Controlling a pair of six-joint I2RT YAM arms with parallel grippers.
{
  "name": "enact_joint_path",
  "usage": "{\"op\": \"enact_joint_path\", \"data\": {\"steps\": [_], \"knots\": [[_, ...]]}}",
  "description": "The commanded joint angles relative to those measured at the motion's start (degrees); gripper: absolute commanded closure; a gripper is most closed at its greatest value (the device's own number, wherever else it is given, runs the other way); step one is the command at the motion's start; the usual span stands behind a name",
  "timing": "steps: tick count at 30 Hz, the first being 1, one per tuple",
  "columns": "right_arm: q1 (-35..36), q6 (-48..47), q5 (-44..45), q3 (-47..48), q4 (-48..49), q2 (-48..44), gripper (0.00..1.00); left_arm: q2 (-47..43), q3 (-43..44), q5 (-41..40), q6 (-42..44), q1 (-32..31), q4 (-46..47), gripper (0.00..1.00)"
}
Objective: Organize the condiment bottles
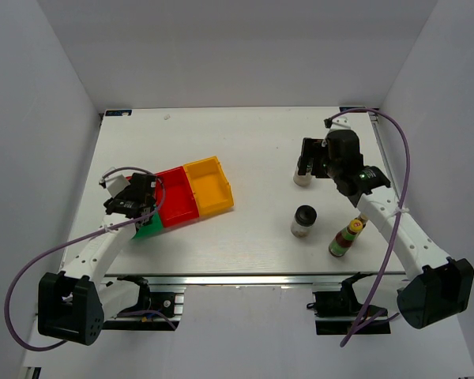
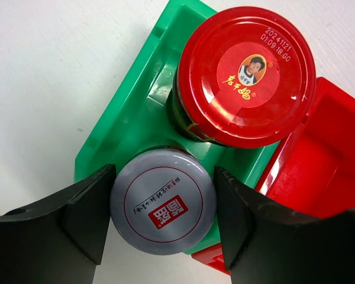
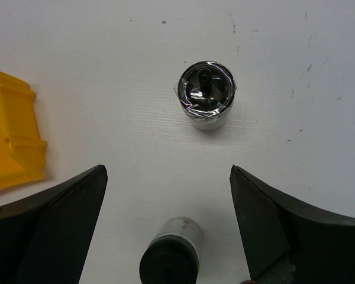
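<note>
The left gripper seems clamped on the silver-lidded jar, though the view is too tight to be sure. The jar stands in the green bin by the counter's left edge, just beside the red-lidded jar. The right gripper is spread wide over a dark-lidded jar near the far right corner. I judge this the placing step. Next, the left should let go and lift straight up, and the right should lower and close.

Red-lidded jar and silver-lidded jar contrast with green bin.
</note>
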Motion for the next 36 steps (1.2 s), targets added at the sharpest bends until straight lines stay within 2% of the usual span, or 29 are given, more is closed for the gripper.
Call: {"op": "enact_joint_path", "data": {"steps": [1,3,4,10,12,16,21,27,29,32,36], "knots": [[0.21,0.05,0.88,0.02,-0.31,0.73,0.11,-1.04,1.21,-0.75,-0.93,0.30,0.73,0.54],[0.21,0.13,1.15,0.19,-0.84,1.16,0.11,-1.04,1.82,-0.75,-1.11,0.39,-0.50,0.46],[0.21,0.22,1.24,0.28,-1.10,1.34,0.11,-1.21,2.00,-0.75,-1.02,0.39,-0.85,0.37],[0.13,0.66,1.68,0.54,-1.89,1.26,0.11,-3.14,3.58,0.74,-0.40,0.39,-2.96,0.17],[0.21,0.66,1.68,0.45,-2.33,1.08,0.11,-3.59,3.94,1.44,0.12,0.30,-3.58,0.03],[0.21,1.10,1.94,0.37,-2.95,0.55,0.11,-3.68,5.69,2.50,0.39,0.30,-6.03,0.02],[0.21,1.36,2.55,0.28,-4.26,-1.20,0.11,-3.77,11.84,6.35,2.05,0.39,-8.85,0.02],[0.21,2.77,2.91,-0.77,-6.73,-3.75,0.11,-3.42,15.27,25.94,13.81,-1.19,-0.08,0.02],[0.21,2.86,3.52,-1.39,-7.69,-4.28,0.11,-2.02,15.80,26.15,14.36,-6.08,2.57,0.02],[0.13,2.86,4.22,-2.00,-9.36,-4.72,0.11,3.51,19.83,20.98,15.06,-15.04,1.88,0.02],[0.13,3.47,7.12,-2.18,-10.16,-5.07,0.11,10.37,23.45,24.90,19.35,-21.22,6.25,0.02]]}}
